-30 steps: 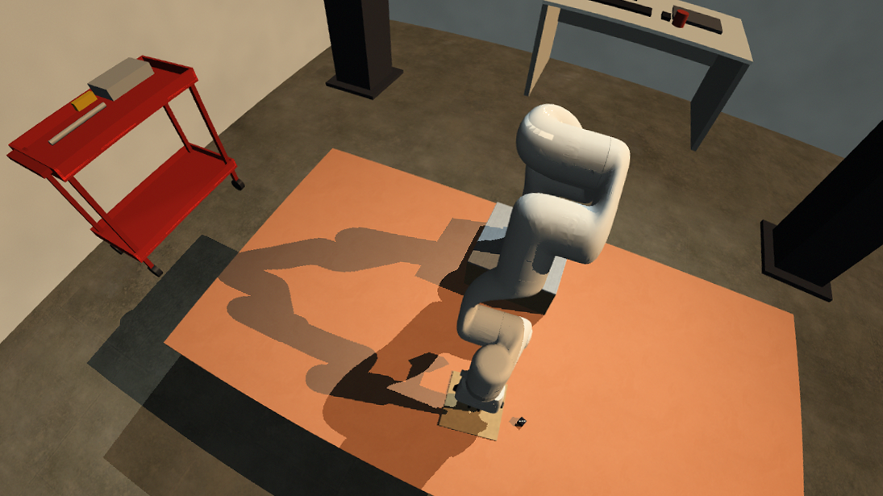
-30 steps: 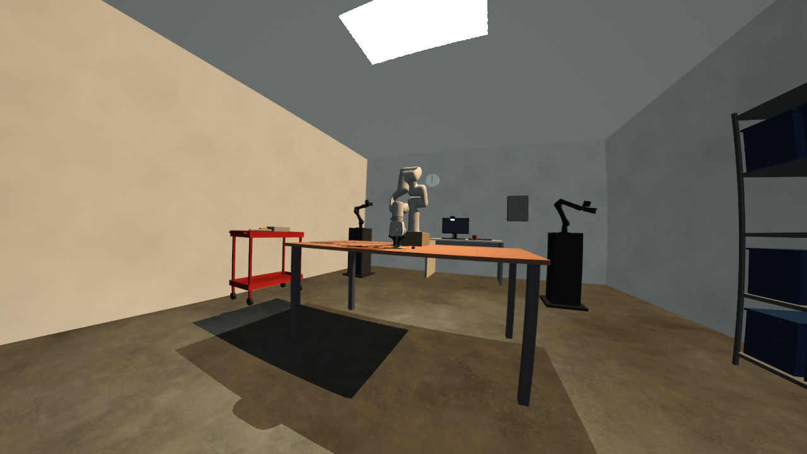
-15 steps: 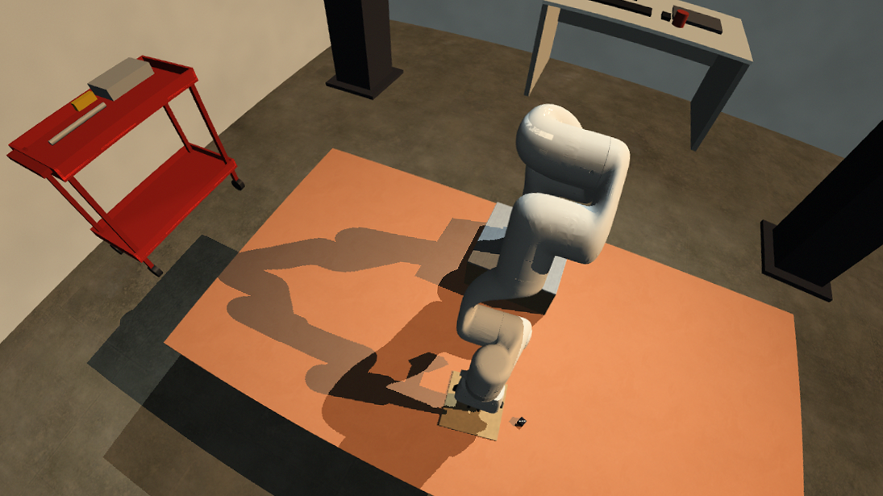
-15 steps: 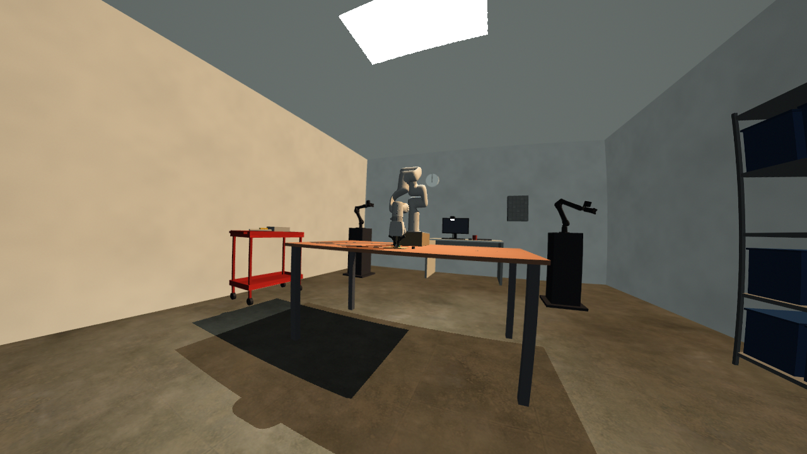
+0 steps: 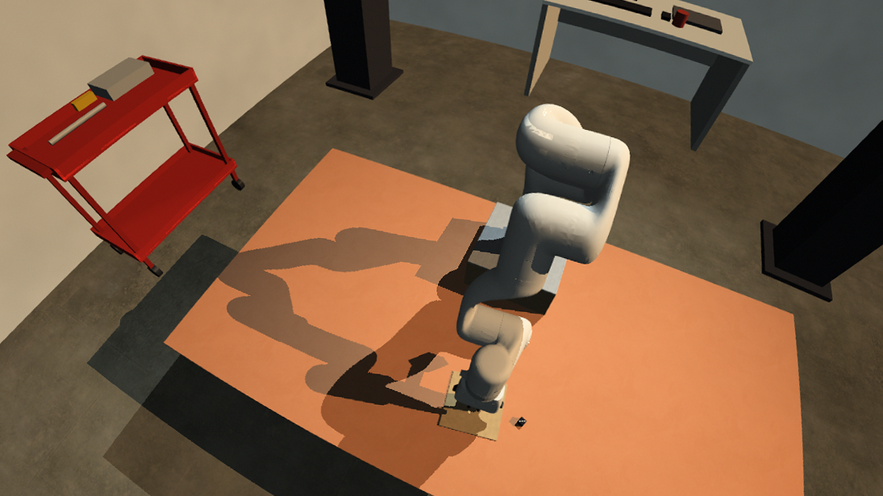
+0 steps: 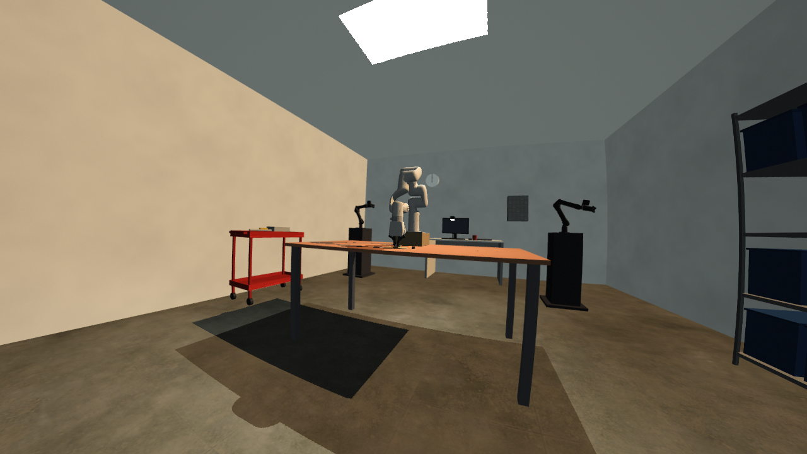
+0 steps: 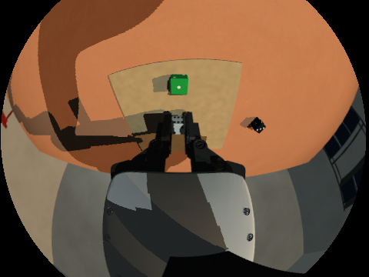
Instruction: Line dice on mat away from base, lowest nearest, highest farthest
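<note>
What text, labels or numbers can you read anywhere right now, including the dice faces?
No words, labels or brands can be read.
Green die on the mat: one white pip on top, "1".
Grey die between the fingers: pips too blurred to count.
Black die off the mat: pips too small to read.

Bright ceiling light, hard shadows across table, fisheye wrist view

The arm (image 5: 556,214) reaches down, fingers clamped on a die (image 7: 177,123).
</note>
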`<act>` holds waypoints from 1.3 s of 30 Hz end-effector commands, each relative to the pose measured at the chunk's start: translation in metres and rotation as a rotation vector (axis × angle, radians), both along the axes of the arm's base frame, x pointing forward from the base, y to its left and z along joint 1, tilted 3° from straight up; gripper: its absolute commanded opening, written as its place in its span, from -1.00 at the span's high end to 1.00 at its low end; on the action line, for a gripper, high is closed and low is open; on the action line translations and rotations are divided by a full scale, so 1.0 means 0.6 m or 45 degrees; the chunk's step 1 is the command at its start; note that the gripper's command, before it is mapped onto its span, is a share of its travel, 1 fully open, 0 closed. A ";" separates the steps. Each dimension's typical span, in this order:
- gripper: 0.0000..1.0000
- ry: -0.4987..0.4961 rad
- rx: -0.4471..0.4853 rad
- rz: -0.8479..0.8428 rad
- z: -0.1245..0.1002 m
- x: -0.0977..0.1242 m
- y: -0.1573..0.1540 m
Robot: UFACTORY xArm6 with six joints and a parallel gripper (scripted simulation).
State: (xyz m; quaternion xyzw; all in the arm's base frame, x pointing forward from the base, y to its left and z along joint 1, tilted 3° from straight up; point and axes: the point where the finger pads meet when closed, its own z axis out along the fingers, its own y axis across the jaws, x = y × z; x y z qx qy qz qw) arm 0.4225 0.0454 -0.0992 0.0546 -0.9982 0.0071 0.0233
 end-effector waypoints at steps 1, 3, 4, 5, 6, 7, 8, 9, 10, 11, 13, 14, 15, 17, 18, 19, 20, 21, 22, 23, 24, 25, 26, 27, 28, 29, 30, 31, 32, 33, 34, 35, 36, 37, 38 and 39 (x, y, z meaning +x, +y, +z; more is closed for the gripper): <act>0.78 -0.005 0.001 0.000 0.002 0.003 0.000; 0.78 -0.005 0.001 0.000 0.002 0.003 0.000; 0.78 -0.005 0.001 0.000 0.002 0.003 0.000; 0.78 -0.005 0.001 0.000 0.002 0.003 0.000; 0.78 -0.005 0.001 0.000 0.002 0.003 0.000; 0.78 -0.005 0.001 0.000 0.001 0.003 0.000; 0.78 -0.005 0.001 0.000 0.001 0.003 0.000; 0.78 -0.005 0.001 0.000 0.001 0.003 0.000; 0.78 -0.005 0.001 0.000 0.001 0.003 0.000; 0.78 -0.005 0.001 0.000 0.000 0.003 0.000; 0.78 -0.005 0.001 0.000 0.000 0.003 0.000; 0.78 -0.005 0.001 0.000 0.000 0.003 0.000; 0.78 -0.005 0.001 0.000 -0.001 0.003 0.000; 0.78 -0.005 0.001 0.000 -0.002 0.003 0.000; 0.78 -0.005 0.001 0.000 -0.002 0.003 0.000; 0.78 -0.005 0.001 0.000 -0.003 0.003 0.000; 0.78 -0.005 0.001 0.000 -0.003 0.003 0.000; 0.78 -0.005 0.001 0.000 -0.004 0.003 0.000; 0.78 -0.005 0.001 0.000 -0.004 0.003 0.000; 0.78 -0.005 0.001 0.000 -0.004 0.002 0.000; 0.78 -0.005 0.001 0.000 -0.004 0.002 0.000; 0.78 -0.005 0.001 0.000 -0.005 0.002 0.000; 0.78 -0.005 0.001 0.000 -0.005 0.002 0.000; 0.78 -0.005 0.001 0.000 -0.005 0.002 0.000; 0.78 -0.005 0.001 0.000 -0.005 0.002 0.000; 0.78 -0.005 0.001 0.000 -0.005 0.002 0.000; 0.78 -0.005 0.001 0.000 -0.005 0.002 0.000; 0.78 -0.005 0.001 0.000 -0.005 0.002 0.000; 0.78 -0.005 0.001 0.000 -0.005 0.002 0.000; 0.78 -0.005 0.001 0.000 -0.005 0.002 0.000; 0.78 -0.005 0.001 0.000 -0.005 0.002 0.000; 0.78 -0.005 0.001 0.000 -0.005 0.002 0.000; 0.78 -0.005 0.001 0.000 -0.005 0.002 0.000; 0.78 -0.005 0.001 0.000 -0.005 0.002 0.000; 0.78 -0.005 0.001 0.000 -0.005 0.002 0.000; 0.78 -0.005 0.001 0.000 -0.005 0.002 0.000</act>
